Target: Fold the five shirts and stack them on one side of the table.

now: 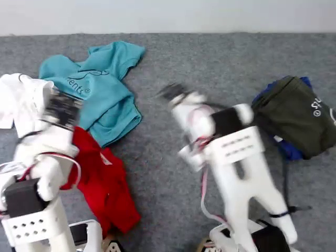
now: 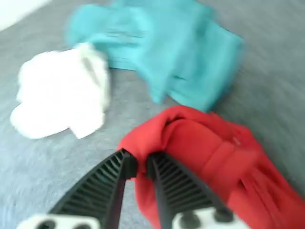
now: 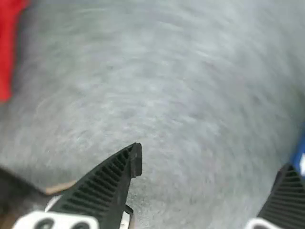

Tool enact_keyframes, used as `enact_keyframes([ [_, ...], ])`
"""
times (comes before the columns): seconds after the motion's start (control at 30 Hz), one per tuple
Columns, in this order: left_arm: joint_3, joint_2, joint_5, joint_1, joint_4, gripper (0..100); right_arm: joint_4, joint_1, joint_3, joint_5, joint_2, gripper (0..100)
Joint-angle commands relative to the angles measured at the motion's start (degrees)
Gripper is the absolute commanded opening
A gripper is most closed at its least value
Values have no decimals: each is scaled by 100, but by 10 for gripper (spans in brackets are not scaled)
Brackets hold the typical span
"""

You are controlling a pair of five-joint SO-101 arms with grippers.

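My left gripper [image 2: 140, 164] is shut on the upper edge of the crumpled red shirt [image 2: 214, 157], which lies on the grey table at the left [image 1: 105, 181]. Just beyond it lie a bunched white shirt [image 2: 62, 95] and a spread teal shirt [image 2: 167, 52]. The teal shirt [image 1: 100, 84] sits at the back left, with the white shirt [image 1: 21, 100] at the left edge. My right gripper [image 3: 209, 164] hangs open over bare grey surface at mid-table [image 1: 173, 94]. A dark olive shirt [image 1: 296, 113] lies on a blue shirt [image 1: 287, 149] at the right.
The grey carpeted table surface [image 1: 210, 58] runs back to a white wall. Both arms' white bases and cables stand along the front edge. Bare surface stretches between the red shirt and the right-hand pile.
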Motion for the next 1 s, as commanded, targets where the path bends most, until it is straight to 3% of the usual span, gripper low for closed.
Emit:
enact_keyframes([
  [0.0,-22,-44,668,-1143,-563,73,-215,-1095,193,202,-171,420],
  [0.13,-22,-53,862,-1802,-431,163,-611,-1622,659,360,-171,420],
  [0.47,-31,-79,870,-2092,-413,154,-2396,-3407,2119,352,-163,419],
  [0.57,-66,-79,1363,-2259,-510,155,-2809,-3820,2295,334,-154,414],
  [0.67,-48,-79,1846,-2602,-659,156,-3310,-3890,2338,141,127,355],
  [0.77,-22,-79,1846,-2620,-659,159,-3916,-3916,2286,-211,796,297],
  [0.97,-22,-79,1846,-2620,-659,159,-4004,-4110,1451,-264,2000,357],
])
